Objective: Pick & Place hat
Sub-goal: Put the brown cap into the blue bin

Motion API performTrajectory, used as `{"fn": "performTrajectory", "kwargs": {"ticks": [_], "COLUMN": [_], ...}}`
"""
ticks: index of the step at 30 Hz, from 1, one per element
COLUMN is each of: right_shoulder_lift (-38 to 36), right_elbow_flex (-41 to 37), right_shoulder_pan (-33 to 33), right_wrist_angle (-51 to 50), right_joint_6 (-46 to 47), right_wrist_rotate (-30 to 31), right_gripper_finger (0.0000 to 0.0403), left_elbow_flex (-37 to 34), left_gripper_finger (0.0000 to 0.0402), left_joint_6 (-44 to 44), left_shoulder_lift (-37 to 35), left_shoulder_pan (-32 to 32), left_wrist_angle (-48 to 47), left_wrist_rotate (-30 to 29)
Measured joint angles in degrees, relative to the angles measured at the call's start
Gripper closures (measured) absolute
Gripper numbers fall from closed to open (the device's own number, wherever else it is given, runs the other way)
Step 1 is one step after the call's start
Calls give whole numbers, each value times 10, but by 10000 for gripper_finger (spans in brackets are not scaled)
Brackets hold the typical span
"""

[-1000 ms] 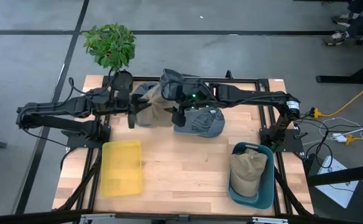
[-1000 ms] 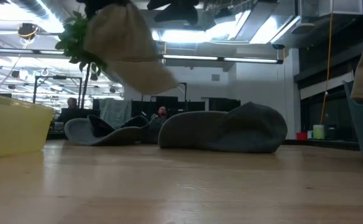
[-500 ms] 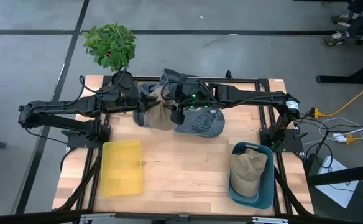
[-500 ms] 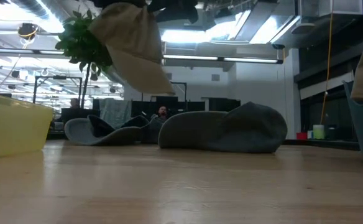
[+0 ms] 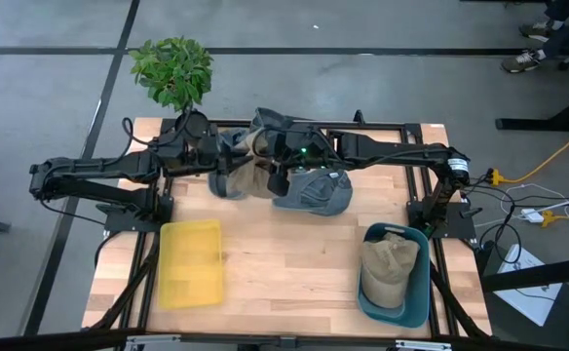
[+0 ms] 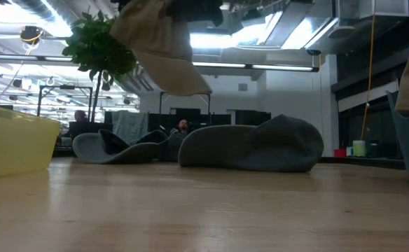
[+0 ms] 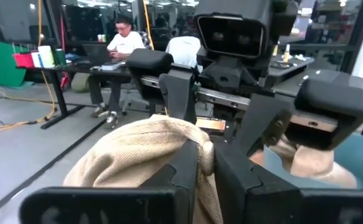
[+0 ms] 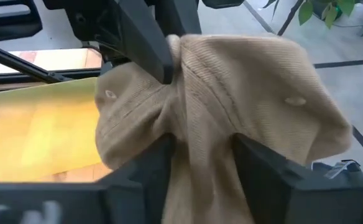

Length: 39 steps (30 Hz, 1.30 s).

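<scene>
The tan corduroy hat [image 5: 250,177] hangs in the air over the table's far middle, between my two grippers. In the low view the hat [image 6: 161,45] is high up, with its brim [image 6: 185,84] lowest. My left gripper [image 5: 232,169] reaches in from the left and is shut on the hat [image 7: 132,155]. My right gripper [image 5: 273,175] comes from the right and is open. Its two fingers [image 8: 160,165] stand on either side of the hat's bunched cloth [image 8: 231,87]. My left gripper [image 7: 206,165] pinches a fold of the hat's crown [image 7: 184,134] between its two fingers. It comes in about level from the table's left. The hat is lifted clear of the table and hangs below the fingers, brim down. Whether my right gripper's fingers touch the cloth between them, I cannot tell.
A grey hat [image 5: 314,192] lies on the table under the right arm, and a darker one [image 5: 228,144] lies at the far edge. A teal bin [image 5: 416,292] at the near right holds another tan hat [image 5: 387,265]. A yellow bin [image 5: 191,261] stands near left, and a plant [image 5: 172,68] beyond the far left corner.
My left gripper has carried the tan hat toward the table's right and a little up, bringing it between the right gripper's fingers. The hat has swung with it, and its brim now points more to the right. The right gripper has stayed in place.
</scene>
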Motion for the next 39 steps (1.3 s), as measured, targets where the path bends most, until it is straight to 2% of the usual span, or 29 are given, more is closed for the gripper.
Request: {"fn": "performTrajectory", "kwargs": {"ticks": [5,7,13,17,21,24,31,39], "right_shoulder_lift": [0,0,0,0,0,0,0,0], "right_elbow_flex": [0,0,0,0,0,0,0,0], "right_shoulder_pan": [0,0,-4,-11,-20,-25,-27,-27], "right_wrist_angle": [-24,-33,-49,-58,-60,-48,-46,-85], "right_joint_6": [-2,-5,-2,1,7,13,-14,-37], "right_wrist_rotate": [0,0,0,1,2,2,-29,-41], "right_gripper_finger": [359,390,396,397,399,399,401,401], "left_elbow_flex": [0,0,0,0,0,0,0,0], "left_gripper_finger": [345,334,295,267,243,230,222,221], "left_joint_6": [10,7,9,9,9,-2,13,80], "left_shoulder_lift": [-4,-5,-18,-31,-51,-60,-61,-106], "left_shoulder_pan": [0,0,0,0,0,0,0,0], "left_wrist_angle": [-30,-41,-61,-68,-114,-159,-205,-234], "left_wrist_rotate": [0,0,3,25,47,41,-10,-15]}}
